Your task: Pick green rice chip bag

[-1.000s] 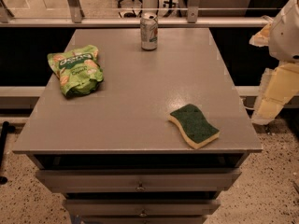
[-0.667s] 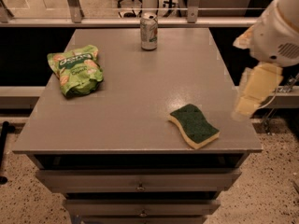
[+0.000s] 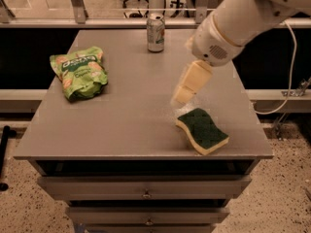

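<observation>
The green rice chip bag point(image 3: 79, 72) lies crinkled and puffy on the left side of the grey table point(image 3: 131, 125), with a white lettering band and chip pictures. My gripper point(image 3: 183, 95) hangs from the white arm over the table's right middle, just above and left of the sponge, far to the right of the bag. It holds nothing that I can see.
A dark green and yellow sponge point(image 3: 202, 130) lies near the table's front right. A silver-green drink can point(image 3: 155, 32) stands at the back middle. Drawers sit below the table front. A rail and chair bases are behind.
The arm has swung in from the right edge to over the table, and the gripper has moved left toward the middle. The bag, sponge and can have not moved.
</observation>
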You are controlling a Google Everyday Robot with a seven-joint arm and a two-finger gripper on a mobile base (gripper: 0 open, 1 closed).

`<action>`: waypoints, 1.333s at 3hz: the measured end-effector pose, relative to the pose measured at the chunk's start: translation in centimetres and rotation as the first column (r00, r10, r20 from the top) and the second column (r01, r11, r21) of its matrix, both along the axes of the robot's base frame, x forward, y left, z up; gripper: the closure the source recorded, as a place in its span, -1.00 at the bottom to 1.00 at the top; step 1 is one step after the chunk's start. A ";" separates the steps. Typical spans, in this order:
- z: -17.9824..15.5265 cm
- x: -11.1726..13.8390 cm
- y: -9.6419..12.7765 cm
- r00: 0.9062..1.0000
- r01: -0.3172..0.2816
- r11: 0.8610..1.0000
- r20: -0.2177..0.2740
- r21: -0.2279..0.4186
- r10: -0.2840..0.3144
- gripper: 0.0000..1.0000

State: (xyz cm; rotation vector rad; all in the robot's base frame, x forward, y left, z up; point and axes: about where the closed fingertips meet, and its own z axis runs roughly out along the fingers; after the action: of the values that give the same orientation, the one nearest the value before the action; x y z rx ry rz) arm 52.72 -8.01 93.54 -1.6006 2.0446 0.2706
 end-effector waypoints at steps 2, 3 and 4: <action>-1.1 5.8 5.5 0.999 -0.010 0.991 0.039 0.133 0.005 -1.00; -2.7 7.8 10.1 0.998 -0.047 0.982 0.040 0.183 0.040 -1.00; -4.6 10.0 13.9 0.998 -0.064 0.972 0.030 0.228 0.059 -1.00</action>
State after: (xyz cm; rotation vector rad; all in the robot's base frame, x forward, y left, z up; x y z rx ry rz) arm 62.74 5.91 88.95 -1.5183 1.8727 0.4894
